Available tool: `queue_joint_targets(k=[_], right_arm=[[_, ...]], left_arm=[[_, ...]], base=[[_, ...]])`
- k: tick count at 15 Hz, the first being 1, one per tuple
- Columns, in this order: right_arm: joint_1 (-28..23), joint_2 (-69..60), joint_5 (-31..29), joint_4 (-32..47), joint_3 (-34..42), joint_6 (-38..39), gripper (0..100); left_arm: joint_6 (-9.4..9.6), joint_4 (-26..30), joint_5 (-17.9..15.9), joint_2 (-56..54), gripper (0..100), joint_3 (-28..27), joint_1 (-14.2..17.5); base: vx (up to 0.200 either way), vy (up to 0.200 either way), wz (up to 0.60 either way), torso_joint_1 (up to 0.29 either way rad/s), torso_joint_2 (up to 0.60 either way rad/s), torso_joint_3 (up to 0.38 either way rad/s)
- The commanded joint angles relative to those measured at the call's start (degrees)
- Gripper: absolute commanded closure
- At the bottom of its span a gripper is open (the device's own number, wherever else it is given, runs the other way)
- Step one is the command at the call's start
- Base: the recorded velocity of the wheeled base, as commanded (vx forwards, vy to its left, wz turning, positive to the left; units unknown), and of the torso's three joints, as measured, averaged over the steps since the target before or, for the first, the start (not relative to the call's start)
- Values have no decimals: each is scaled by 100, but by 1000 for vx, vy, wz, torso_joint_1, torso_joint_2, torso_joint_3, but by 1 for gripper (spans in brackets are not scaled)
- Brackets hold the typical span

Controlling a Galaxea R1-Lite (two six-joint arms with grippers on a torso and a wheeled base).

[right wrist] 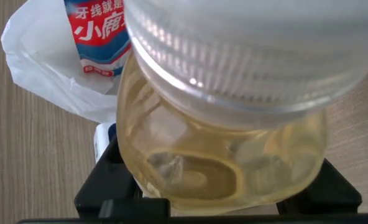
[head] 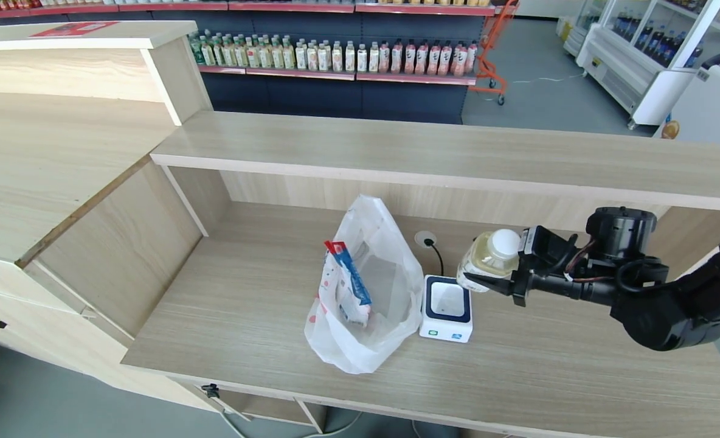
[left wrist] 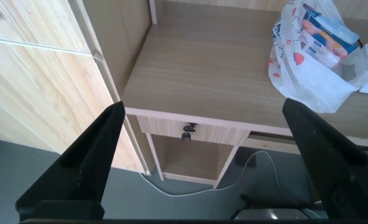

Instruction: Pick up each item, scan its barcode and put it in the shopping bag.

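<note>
holding: right end effector (head: pixel 483 277) clamped on a plastic bottle (head: pixel 486 257) of pale yellow drink, in the air close over the barcode scanner (head: pixel 447 307).
bottle axis: tilted, nearer level than upright; white cap toward the wrist, base toward the scanner and shopping bag (head: pixel 390 267).
shopping bag: white, open-mouthed, standing on the bench (head: pixel 244 316) just beside the scanner; a red, white and blue packet (head: pixel 349 289) upright inside.
left end effector (left wrist: pixel 202 155): fingers spread wide, gripping nothing, out past the bench's front edge.
</note>
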Motion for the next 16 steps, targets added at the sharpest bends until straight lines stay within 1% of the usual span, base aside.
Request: queue_joint_targets(k=[1, 6, 9, 15, 16], right_arm=[[-14, 67, 26, -4, 65, -64, 100], [-14, 234, 308, 5, 135, -750, 100], [47, 401, 325, 14, 144, -1163, 100], [126, 788, 387, -74, -85, -1330, 100], [162, 981, 387, -83, -340, -1347, 100]], left_arm=[[-4, -4, -2, -2, 0, 1, 0], [-4, -4, -2, -2, 0, 1, 0], [-4, -4, -2, -2, 0, 1, 0], [-4, -4, -2, -2, 0, 1, 0], [-4, -4, -2, -2, 0, 1, 0]], base=[[0, 0, 0, 0, 0, 0], [0, 0, 0, 0, 0, 0], [0, 0, 0, 0, 0, 0], [0, 0, 0, 0, 0, 0], [0, 0, 0, 0, 0, 0]])
